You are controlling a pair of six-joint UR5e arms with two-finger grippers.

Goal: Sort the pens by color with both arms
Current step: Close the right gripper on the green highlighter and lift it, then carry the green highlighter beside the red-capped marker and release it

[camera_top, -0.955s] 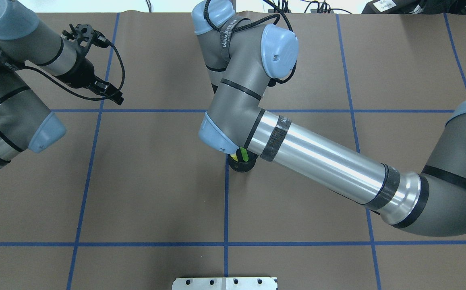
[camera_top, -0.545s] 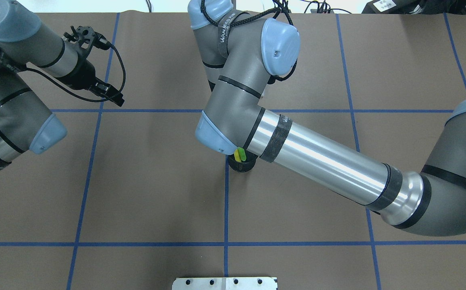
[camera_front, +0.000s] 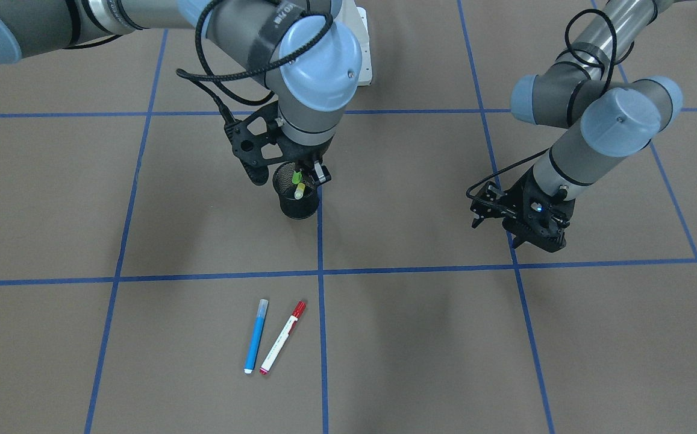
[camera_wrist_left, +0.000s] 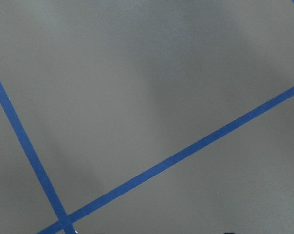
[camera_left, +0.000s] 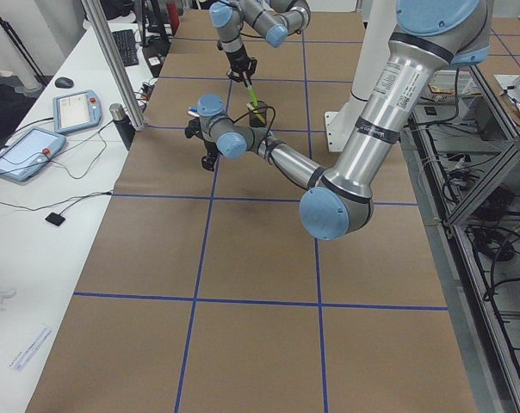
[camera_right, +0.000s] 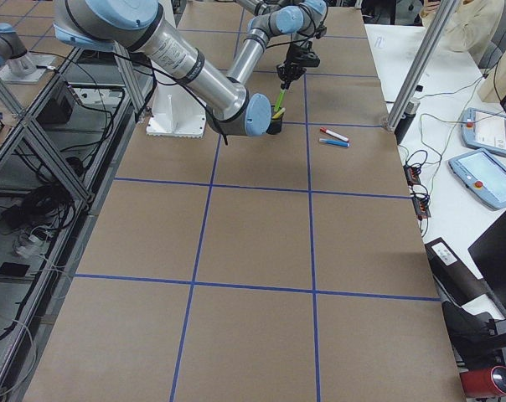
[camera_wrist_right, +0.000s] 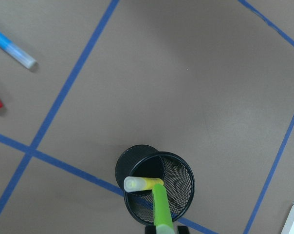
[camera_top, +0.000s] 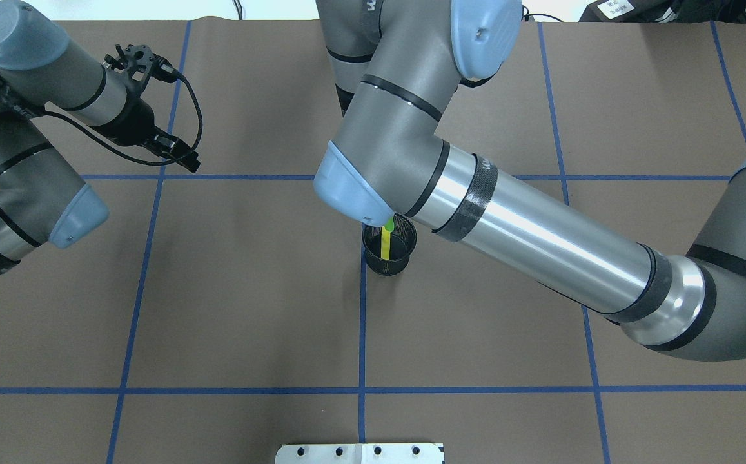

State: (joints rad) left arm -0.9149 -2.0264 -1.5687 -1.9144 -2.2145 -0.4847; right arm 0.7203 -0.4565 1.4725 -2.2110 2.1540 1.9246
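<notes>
My right gripper [camera_front: 307, 173] is shut on the lime green pen [camera_wrist_right: 162, 210] and holds it upright over the black mesh cup [camera_front: 299, 206]. The pen's lower end is still inside the rim. The yellow pen [camera_top: 385, 245] leans inside the cup [camera_wrist_right: 188, 188]. In the overhead view the right arm hides this gripper. The blue pen [camera_front: 256, 336] and the white pen with the red cap [camera_front: 282, 337] lie side by side on the table, past the cup. Far to the side, my left gripper [camera_top: 182, 157] hangs open over bare brown table [camera_wrist_left: 147, 97], holding nothing.
Blue tape lines [camera_top: 362, 335] split the brown table cover into squares. The white metal base [camera_top: 360, 453] sits at the robot's edge. A white desk with tablets [camera_left: 27, 151] and cables runs along the far side.
My right arm has risen above the cup, and the green pen has come up with it. The yellow pen stays in the cup. My left arm has barely moved.
</notes>
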